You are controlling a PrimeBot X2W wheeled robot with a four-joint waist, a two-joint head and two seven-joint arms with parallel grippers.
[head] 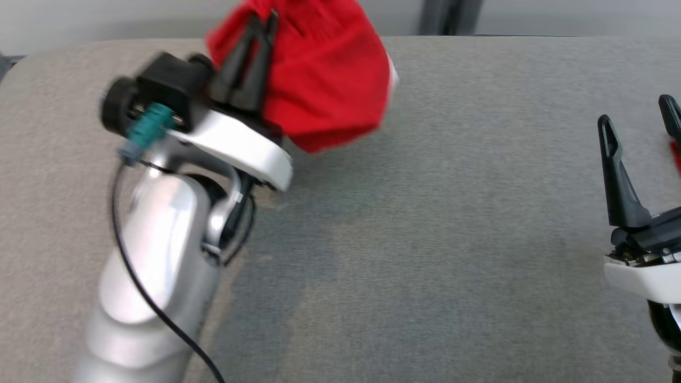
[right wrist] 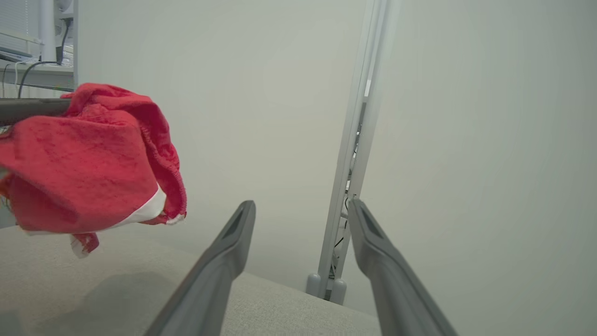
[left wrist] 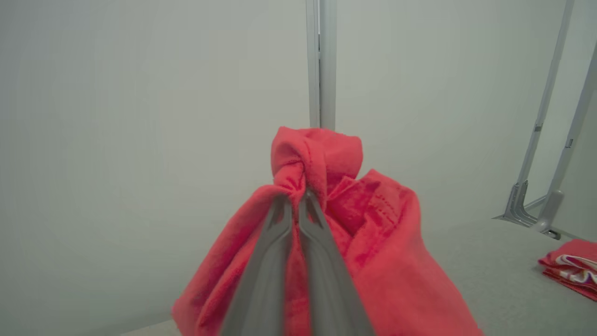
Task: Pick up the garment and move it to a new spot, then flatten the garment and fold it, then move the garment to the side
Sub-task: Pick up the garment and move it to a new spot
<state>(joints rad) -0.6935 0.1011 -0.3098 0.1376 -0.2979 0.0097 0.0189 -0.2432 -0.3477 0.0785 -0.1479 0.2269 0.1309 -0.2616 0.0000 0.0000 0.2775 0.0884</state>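
Left fingers (head: 247, 58) clamp red garment (head: 330, 74) by small bunch above bench (head: 425, 239); right fingers (head: 617, 175) spread, empty. Swing fast, you risk slip, crumpled drop.

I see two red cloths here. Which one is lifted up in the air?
The red garment bunched in the left gripper hangs above the grey surface. The other red cloth, white-patterned, lies folded on it.

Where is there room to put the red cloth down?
The widest bare patch of the grey surface lies in the middle, between the left gripper, shut on the lifted red garment, and the open right gripper. It is crowded at the far right, where a folded red cloth lies.
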